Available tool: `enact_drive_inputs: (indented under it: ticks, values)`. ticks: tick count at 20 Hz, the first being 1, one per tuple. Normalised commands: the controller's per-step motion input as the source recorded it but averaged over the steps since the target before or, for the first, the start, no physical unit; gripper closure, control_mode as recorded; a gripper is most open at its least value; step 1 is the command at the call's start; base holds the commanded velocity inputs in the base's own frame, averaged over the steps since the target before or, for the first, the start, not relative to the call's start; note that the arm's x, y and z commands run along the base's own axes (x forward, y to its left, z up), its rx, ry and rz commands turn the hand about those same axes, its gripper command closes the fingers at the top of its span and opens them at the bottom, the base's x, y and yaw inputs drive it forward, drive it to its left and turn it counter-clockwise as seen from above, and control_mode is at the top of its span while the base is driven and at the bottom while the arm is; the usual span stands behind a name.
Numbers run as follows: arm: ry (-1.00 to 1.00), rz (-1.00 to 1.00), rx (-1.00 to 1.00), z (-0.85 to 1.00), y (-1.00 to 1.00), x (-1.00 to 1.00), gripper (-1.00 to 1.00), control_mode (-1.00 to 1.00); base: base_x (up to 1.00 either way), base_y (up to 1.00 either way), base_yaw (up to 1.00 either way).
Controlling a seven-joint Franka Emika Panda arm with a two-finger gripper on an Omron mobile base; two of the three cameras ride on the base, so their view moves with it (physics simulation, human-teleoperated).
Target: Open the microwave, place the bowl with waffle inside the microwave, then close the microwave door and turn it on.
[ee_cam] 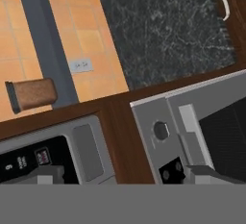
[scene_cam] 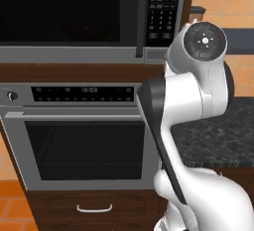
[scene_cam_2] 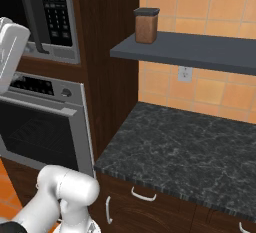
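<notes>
The microwave (scene_cam: 99,52) is built in above the oven, and its dark-glass microwave door (scene_cam: 64,12) is shut flat against the steel frame. The black keypad (scene_cam: 163,7) sits on its right side, also seen as the keypad (scene_cam_2: 52,9) in the right base view. My gripper (ee_cam: 129,176) is open, its fingertips (ee_cam: 48,175) wide apart with nothing between them. In the hand view it looks at the wooden strip between the microwave's keypad corner (ee_cam: 29,160) and the oven's control panel. The bowl and the waffle are out of view.
The steel oven (scene_cam: 84,145) with its knob (ee_cam: 161,130) sits below the microwave. To the right runs a dark marble counter (scene_cam_2: 185,147) under a grey shelf (scene_cam_2: 200,52) holding a brown jar (scene_cam_2: 146,25). A wall outlet (scene_cam_2: 185,73) sits on the orange tiles.
</notes>
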Motion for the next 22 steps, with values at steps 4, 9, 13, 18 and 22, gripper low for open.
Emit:
enact_drive_inputs:
  ticks: [4,9,13,18,22]
  values:
    - [0.0,0.01,-0.03,0.03,0.0,0.28,-1.0,-1.0,0.0,0.0,0.0]
    - [0.0,0.03,-0.06,0.08,0.0,0.22,-1.0,-1.0,0.0,0.0,0.0]
    - [0.0,0.04,-0.04,0.0,0.0,0.29,-1.0,-1.0,0.0,0.0,0.0]
    - [-0.01,0.04,-0.01,0.0,0.0,0.2,-1.0,-1.0,0.0,0.0,0.0]
    - [0.0,0.04,-0.01,-0.02,0.0,0.25,-1.0,-1.0,0.0,0.0,0.0]
